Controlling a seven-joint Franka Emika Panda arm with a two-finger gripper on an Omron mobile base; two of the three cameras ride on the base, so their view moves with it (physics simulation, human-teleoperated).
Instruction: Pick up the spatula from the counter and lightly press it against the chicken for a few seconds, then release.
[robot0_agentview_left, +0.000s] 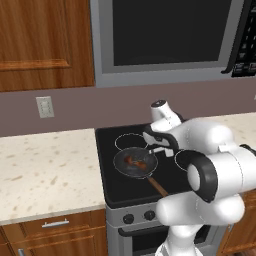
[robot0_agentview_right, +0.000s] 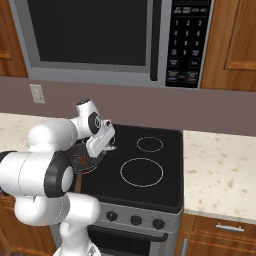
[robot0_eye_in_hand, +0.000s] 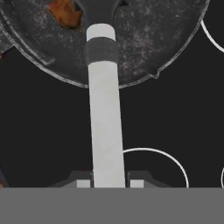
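On the black glass stovetop, the fingers are closed tight around the grey-handled spatula, whose head reaches over the dark round frying pan just beside the orange-brown chicken piece; I'd nudge it onto the meat and bear down only lightly.

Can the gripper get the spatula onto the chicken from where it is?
Probably yes. The gripper is shut on the spatula, whose far end reaches over the pan. The chicken lies just beside it in the hand view, with nothing between them.
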